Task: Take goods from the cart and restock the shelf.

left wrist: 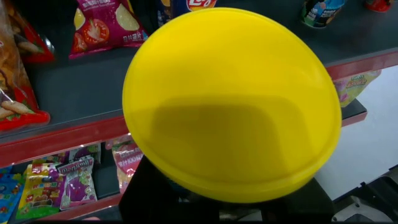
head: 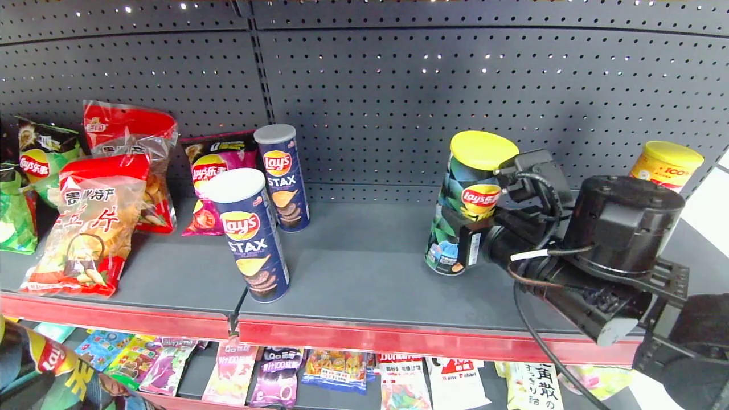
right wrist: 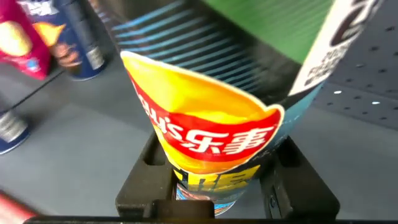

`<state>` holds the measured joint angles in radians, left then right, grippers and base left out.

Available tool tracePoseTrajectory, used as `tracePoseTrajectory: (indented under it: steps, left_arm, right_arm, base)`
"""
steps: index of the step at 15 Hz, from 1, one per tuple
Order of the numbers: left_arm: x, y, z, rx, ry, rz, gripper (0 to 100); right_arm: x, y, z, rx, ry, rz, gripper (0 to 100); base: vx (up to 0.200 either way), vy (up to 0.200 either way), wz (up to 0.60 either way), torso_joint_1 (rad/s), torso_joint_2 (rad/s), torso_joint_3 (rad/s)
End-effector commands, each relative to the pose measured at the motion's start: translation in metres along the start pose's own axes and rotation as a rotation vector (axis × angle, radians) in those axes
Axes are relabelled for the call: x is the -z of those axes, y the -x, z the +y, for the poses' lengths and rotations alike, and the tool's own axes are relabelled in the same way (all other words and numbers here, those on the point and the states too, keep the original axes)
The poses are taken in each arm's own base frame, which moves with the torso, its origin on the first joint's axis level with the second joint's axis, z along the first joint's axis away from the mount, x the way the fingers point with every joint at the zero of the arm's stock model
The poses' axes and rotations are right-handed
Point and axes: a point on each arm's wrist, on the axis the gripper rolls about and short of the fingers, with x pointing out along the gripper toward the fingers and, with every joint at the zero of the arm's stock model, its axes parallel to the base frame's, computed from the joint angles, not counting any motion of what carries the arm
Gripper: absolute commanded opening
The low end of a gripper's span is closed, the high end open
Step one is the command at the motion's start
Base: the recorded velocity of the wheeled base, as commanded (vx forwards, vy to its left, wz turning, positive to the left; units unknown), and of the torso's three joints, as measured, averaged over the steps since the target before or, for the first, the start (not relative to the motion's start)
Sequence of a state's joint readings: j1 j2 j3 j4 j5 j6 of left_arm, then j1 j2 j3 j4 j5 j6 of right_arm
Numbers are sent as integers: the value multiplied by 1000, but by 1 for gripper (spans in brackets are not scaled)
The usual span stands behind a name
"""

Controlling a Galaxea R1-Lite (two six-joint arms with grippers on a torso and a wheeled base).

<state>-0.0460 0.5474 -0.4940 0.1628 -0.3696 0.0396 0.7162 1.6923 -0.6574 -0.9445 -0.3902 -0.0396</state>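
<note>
My right gripper (head: 457, 225) is shut on a green-and-black chip can (head: 481, 196) with a yellow lid. The can is held slightly tilted above the grey shelf (head: 364, 267), right of centre. In the right wrist view the same can (right wrist: 211, 124) fills the space between the black fingers of the right gripper (right wrist: 217, 193). Low at the left, below the shelf's red edge, my left gripper (left wrist: 217, 208) is shut on a second chip can (head: 40, 364). That can's yellow lid (left wrist: 230, 99) covers most of the gripper.
Two blue chip cans (head: 253, 233) (head: 283, 176) stand left of centre, with snack bags (head: 91, 228) further left. A yellow tub (head: 666, 164) sits at the far right. Bare shelf lies between the blue cans and the held can. Packets (head: 342, 370) fill the lower shelf.
</note>
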Motion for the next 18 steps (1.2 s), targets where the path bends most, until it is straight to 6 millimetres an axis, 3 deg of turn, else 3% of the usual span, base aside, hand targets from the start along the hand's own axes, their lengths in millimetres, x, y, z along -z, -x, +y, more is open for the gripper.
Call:
tracePoseTrajectory:
  steps: [1,18]
  left_arm:
    - [0,-1,0,-1,1,3,0]
    - [4,-1,0,-1,4,12,0]
  right_arm:
    - [13,9,15,-53,27,41,0]
    - [32,18,35,43,-16,99,0]
  base:
    - [0,0,0,0,0,0]
    - [0,0,0,0,0,0]
